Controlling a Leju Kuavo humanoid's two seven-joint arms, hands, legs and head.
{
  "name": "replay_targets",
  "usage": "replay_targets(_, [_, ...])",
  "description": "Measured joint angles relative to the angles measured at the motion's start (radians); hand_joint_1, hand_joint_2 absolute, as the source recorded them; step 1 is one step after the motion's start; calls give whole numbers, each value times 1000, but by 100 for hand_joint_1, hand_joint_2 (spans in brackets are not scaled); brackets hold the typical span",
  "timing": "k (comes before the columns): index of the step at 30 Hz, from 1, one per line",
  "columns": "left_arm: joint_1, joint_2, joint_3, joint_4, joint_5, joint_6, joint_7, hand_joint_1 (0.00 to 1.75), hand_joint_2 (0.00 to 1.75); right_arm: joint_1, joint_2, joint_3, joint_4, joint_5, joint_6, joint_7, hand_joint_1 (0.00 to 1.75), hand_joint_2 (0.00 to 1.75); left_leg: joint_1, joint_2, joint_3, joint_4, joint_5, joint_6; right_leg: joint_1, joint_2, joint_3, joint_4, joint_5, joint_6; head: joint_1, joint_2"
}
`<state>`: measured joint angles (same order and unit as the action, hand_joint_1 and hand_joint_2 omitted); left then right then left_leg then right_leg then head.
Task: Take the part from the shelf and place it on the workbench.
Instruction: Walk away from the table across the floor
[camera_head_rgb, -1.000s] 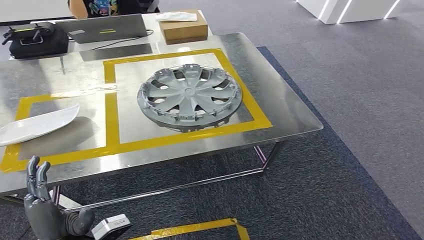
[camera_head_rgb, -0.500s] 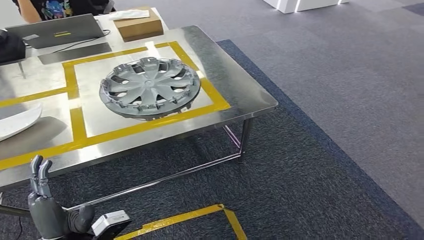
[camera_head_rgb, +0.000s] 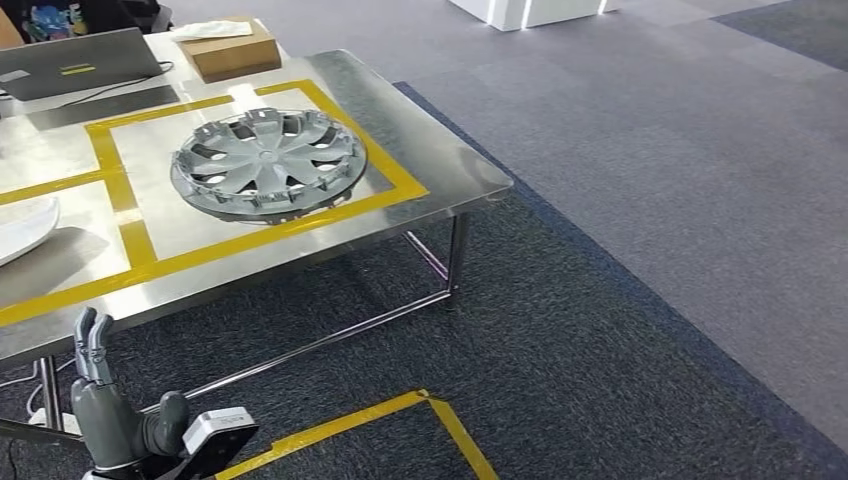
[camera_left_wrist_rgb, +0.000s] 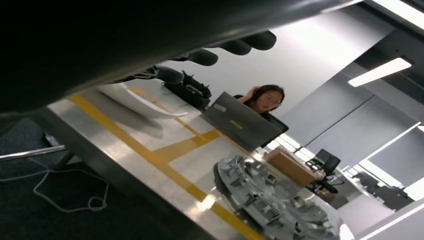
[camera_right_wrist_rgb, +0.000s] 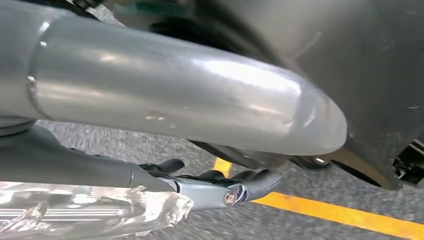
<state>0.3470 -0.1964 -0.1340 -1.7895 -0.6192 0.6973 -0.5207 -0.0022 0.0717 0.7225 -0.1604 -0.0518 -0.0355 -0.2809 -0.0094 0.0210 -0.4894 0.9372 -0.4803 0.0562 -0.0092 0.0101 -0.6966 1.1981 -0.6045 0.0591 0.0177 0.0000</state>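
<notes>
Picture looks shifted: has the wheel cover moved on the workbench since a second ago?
No. The wheel cover lies in the same yellow tape frame on the workbench as before. The whole view slid left, so the camera turned.

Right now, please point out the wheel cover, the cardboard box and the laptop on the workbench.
wheel cover (camera_head_rgb: 268, 162), head view, on its central hub.
cardboard box (camera_head_rgb: 232, 52), head view, on its brown top face.
laptop (camera_head_rgb: 72, 66), head view, on the back of its grey lid.
</notes>
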Motion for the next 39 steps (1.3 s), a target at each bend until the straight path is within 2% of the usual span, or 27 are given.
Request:
replay_targets(1, [-1, 1, 0, 5, 12, 0, 6, 0, 0, 0, 0, 0, 0, 0, 0, -1, 0, 0, 0, 10, -11, 2, 7, -1, -2, -2, 2, 28, 5, 4, 0, 0])
replay_targets(2, [-5, 5, -1, 14, 40, -2, 14, 0, 0, -2, 0, 0, 0, 0, 0, -2, 0, 0, 0, 28, -34, 11, 21, -7, -6, -17, 52, 5, 28, 11, 0, 0])
replay_targets(3, [-9, 9, -3, 24, 70, -4, 23, 0, 0, -4, 0, 0, -1, 0, 0, -3, 0, 0, -2, 48, -61, 25, 35, -13, -11, -37, 121, -45, 44, 17, 2, 0])
replay_targets(5, [-18, 18, -9, 40, 119, -9, 35, 0, 0, -11, 0, 0, -2, 0, -1, -7, 0, 0, -4, 84, -107, 54, 59, -30, -14, -70, 256, -204, 60, 12, 2, 0])
replay_targets(6, [-20, 21, -11, 42, 127, -12, 37, 0, 0, -12, 0, 0, -2, 0, -1, -9, 0, 0, -3, 94, -114, 60, 65, -36, -11, -69, 270, -237, 48, 1, 2, 0])
replay_targets(7, [-22, 24, -14, 44, 137, -16, 39, 0, 0, -11, 0, 0, -2, 0, -1, -10, 0, 0, -2, 104, -118, 63, 73, -41, -8, -62, 262, -244, 45, -12, 2, 0])
replay_targets(9, [-24, 30, -20, 51, 173, -37, 42, 0, 0, -4, 0, 0, -2, 0, -1, -11, 0, 0, 6, 82, -127, 79, 49, -55, -7, -48, 242, -240, 59, -33, 3, 0])
replay_targets(11, [-24, 39, -22, 59, 260, -85, 45, 0, 0, 0, -1, -1, -1, 0, -2, -11, 0, 0, 12, 26, -146, 155, -43, -68, -7, -34, 217, -239, 80, -49, 2, 0])
replay_targets(13, [-24, 46, -21, 71, 385, -159, 48, 0, 0, -1, -2, -1, 0, 0, -3, -12, 0, 0, 13, -5, -169, 276, -128, -70, -4, -13, 189, -239, 103, -55, 1, 0])
replay_targets(14, [-24, 49, -19, 79, 444, -197, 50, 0, 0, -1, -2, -1, 0, 0, -3, -12, 0, 0, 13, -11, -171, 319, -136, -68, -2, -2, 177, -238, 114, -56, 1, 0])
replay_targets(15, [-25, 50, -15, 88, 491, -231, 51, 0, 0, -1, -2, -1, 0, 0, -3, -12, 0, 0, 13, -14, -160, 332, -123, -64, 1, 10, 166, -236, 125, -56, 1, 0])
replay_targets(16, [-26, 51, -9, 96, 526, -259, 52, 0, 0, 1, -2, -1, 0, 0, -3, -12, 0, 0, 12, -17, -133, 309, -94, -59, 3, 23, 157, -235, 135, -55, 1, 0])
replay_targets(18, [-28, 51, 6, 109, 565, -296, 55, 0, 0, 1, -1, -1, 0, 0, -4, -12, 0, 0, 11, -50, -43, 178, -44, -42, 7, 46, 141, -232, 151, -53, 2, 0])
replay_targets(20, [-30, 50, 21, 120, 583, -323, 63, 0, 0, -1, 0, -1, 0, 0, -4, -12, 0, 0, 10, -89, 24, 62, -34, -27, 7, 67, 127, -229, 165, -44, 2, 0])
replay_targets(21, [-32, 50, 27, 126, 593, -340, 69, 0, 0, -2, 1, -1, -1, 0, -4, -12, 0, 0, 9, -96, 35, 38, -39, -23, 5, 76, 120, -228, 172, -38, 2, 0])
replay_targets(23, [-40, 48, 39, 143, 615, -379, 85, 0, 0, 1, 0, -1, 0, 0, -3, -12, 0, 0, 9, -75, 32, 21, -38, -22, 3, 89, 104, -225, 183, -24, 1, 0])
replay_targets(24, [-44, 46, 43, 153, 622, -396, 91, 0, 0, 2, -1, -1, 0, 0, -3, -12, 0, 0, 11, -63, 30, 14, -35, -20, 4, 79, 92, -213, 174, -20, 3, 0])
replay_targets(26, [-47, 44, 50, 174, 622, -418, 99, 0, 0, 2, -2, -1, 0, 0, -3, -12, 0, 0, 15, -36, 21, 8, -24, -15, 5, 38, 50, -131, 118, -13, 10, 0])
replay_targets(28, [-46, 44, 54, 194, 611, -428, 108, 0, 0, -1, -2, -1, 0, 0, -3, -12, 0, 0, 13, -8, 9, 9, -16, -12, 3, 6, -3, 5, 44, -5, 16, 0])
replay_targets(29, [-46, 44, 56, 204, 605, -431, 112, 0, 0, -1, -3, -1, 0, 0, -4, -13, 0, 0, 12, 6, 3, 10, -13, -13, 1, 0, -15, 52, 25, -1, 16, 0])
replay_targets(30, [-47, 45, 57, 211, 598, -433, 114, 0, 0, 0, -3, -1, 0, 0, -5, -13, 0, 0, 11, 20, -2, 11, -10, -14, 0, -4, -9, 62, 23, 2, 17, 0])
replay_targets(31, [-47, 45, 58, 216, 590, -435, 116, 0, 0, 2, -3, -1, 0, 0, -6, -14, 0, 0, 11, 32, -6, 13, -8, -16, -2, -10, 20, 31, 39, 4, 17, 0])
replay_targets(33, [-49, 45, 59, 221, 576, -435, 116, 0, 0, 2, -3, -2, 0, 0, -9, -15, 0, 0, 10, 54, -10, 20, -7, -22, -3, -43, 117, -110, 83, 3, 17, 0])
replay_targets(35, [-51, 45, 60, 223, 564, -435, 118, 0, 0, -1, -4, -2, -1, 0, -11, -16, 0, 0, 4, 73, -13, 30, -9, -31, -1, -74, 182, -212, 103, -9, 14, 0])
replay_targets(36, [-52, 45, 61, 223, 557, -436, 118, 0, 0, -2, -4, -3, -1, 0, -11, -16, 0, 0, 1, 80, -14, 33, -10, -37, 0, -79, 187, -226, 101, -17, 12, 0])
replay_targets(38, [-53, 46, 61, 225, 543, -438, 117, 0, 0, 1, -4, -4, -1, 0, -10, -17, 0, 0, 2, 90, -14, 36, -11, -47, 0, -60, 180, -225, 107, -31, 9, 0])
replay_targets(39, [-53, 46, 61, 226, 536, -440, 116, 0, 0, 3, -4, -4, -1, 0, -10, -18, 0, 0, 4, 76, -17, 45, -21, -53, -1, -52, 178, -225, 110, -38, 8, 0])
